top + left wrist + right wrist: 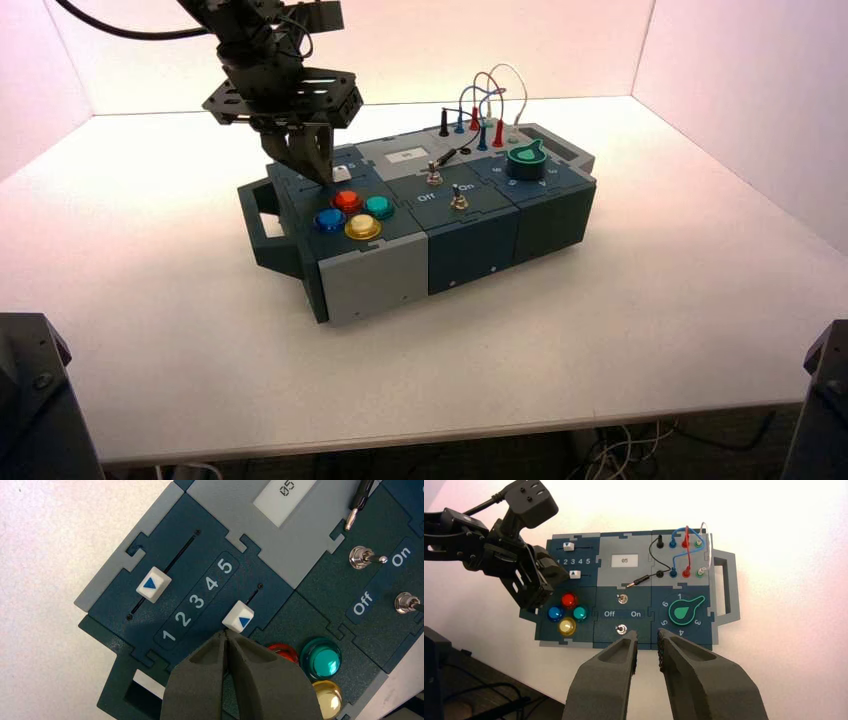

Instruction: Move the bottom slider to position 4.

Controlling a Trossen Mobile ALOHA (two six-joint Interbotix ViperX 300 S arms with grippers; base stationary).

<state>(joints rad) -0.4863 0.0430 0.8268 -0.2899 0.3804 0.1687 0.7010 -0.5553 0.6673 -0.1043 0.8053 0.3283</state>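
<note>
Bottom slider (238, 616), set between 3 and 4; the left gripper (225, 633) is shut, empty, at its cap's edge (contact cannot be told). The right gripper (647, 636), empty, is held parted before the box (624, 592).

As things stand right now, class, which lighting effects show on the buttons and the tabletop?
Left wrist view: bright glints on the teal button and yellow button; high view: pale, bright tabletop, softly shadowed before the box.

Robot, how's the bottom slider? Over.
Left gripper shut, at bottom slider; right gripper open, idle, box's near side. Slider between 3 and 4. Nothing seen blocking its path to 4.
</note>
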